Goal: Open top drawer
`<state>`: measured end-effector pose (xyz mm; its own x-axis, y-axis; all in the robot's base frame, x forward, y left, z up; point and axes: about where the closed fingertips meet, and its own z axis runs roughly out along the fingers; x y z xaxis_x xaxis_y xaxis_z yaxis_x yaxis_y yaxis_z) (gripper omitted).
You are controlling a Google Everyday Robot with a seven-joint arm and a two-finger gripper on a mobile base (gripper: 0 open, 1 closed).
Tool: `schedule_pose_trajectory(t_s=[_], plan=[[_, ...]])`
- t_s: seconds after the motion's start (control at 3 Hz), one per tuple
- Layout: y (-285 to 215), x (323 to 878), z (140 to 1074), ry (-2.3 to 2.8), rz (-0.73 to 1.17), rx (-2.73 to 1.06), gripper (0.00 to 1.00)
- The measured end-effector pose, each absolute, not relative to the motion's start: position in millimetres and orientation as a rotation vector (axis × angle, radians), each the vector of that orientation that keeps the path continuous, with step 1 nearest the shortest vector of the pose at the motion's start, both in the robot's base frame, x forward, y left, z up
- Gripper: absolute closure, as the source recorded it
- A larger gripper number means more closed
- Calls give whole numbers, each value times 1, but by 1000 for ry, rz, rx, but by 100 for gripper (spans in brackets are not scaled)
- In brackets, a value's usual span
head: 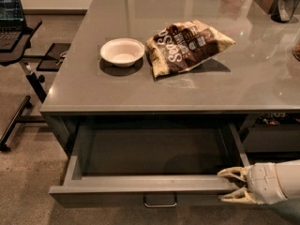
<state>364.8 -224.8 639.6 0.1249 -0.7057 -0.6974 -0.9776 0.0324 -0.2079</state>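
The top drawer (140, 193) stands pulled far out from under the grey counter (234, 93). Its dark inside shows empty, and its metal loop pull (160, 201) sits at the centre of the front. My gripper (229, 186), pale and cream-coloured, comes in from the lower right at the right end of the drawer front. It is open: one finger (232, 173) lies over the drawer's inner edge and the other lies lower, over the outer face. The front's top edge shows in the gap between them.
On the counter sit a white bowl (122, 51) and a brown snack bag (187, 45). Dark containers (283, 1) stand at the back right. A laptop stand (11, 36) with floor legs is at the left. A neighbouring drawer (272, 137) is at the right.
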Motion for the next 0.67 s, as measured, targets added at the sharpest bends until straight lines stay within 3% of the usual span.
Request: schedule_pose_trajectory(t_s=[0.33,0.67], plan=[[-226,358,639,1640,514,-1731,100],[-225,357,639,1640,514,-1731,100]])
